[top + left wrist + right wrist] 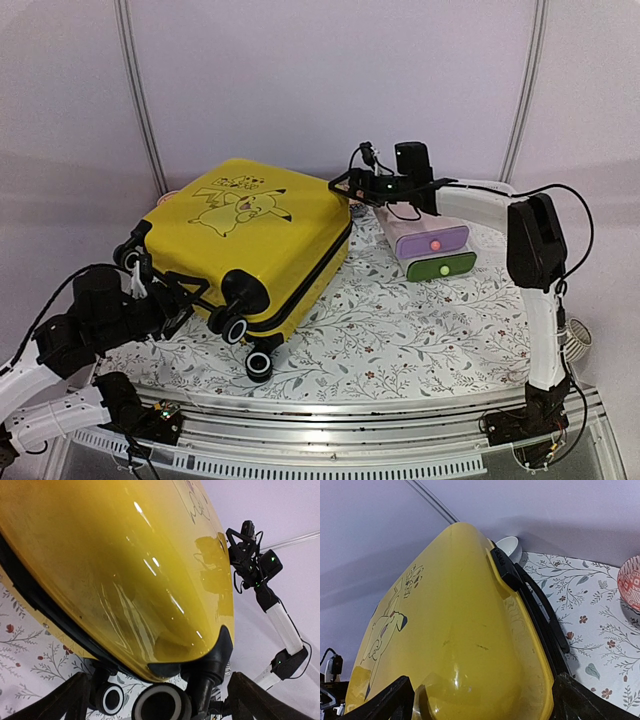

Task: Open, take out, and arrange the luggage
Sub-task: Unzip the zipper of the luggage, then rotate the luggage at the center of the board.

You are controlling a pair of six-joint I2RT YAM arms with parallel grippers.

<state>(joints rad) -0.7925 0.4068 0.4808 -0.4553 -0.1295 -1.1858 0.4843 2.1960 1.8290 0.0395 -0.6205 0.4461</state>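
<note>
**On the flowered table: closed yellow luggage between two open grippers**

Across the flowered tablecloth [400, 330], left of middle, the luggage [250, 235] lies flat on its broad side. It is shut, the cartoon drawing faces up, and the black zipper trim runs unbroken along its edge. Its wheels [235, 328] point toward the near left corner, and its black handle [505, 570] sits on the far end.

The left arm reaches in low from the near left. The left gripper [159, 690] is at the wheel end, jaws spread wide and holding nothing. The right arm arches over from the right, and the right gripper [482, 685] is at the luggage's far right corner, jaws also wide apart and empty. Whether either one touches the shell cannot be told.

Just right of the luggage stands a pink-and-green drawer box [435, 250]. A white bowl [510, 547] sits behind the luggage's far end, and a red patterned bowl [630, 582] sits farther along the cloth.
</note>
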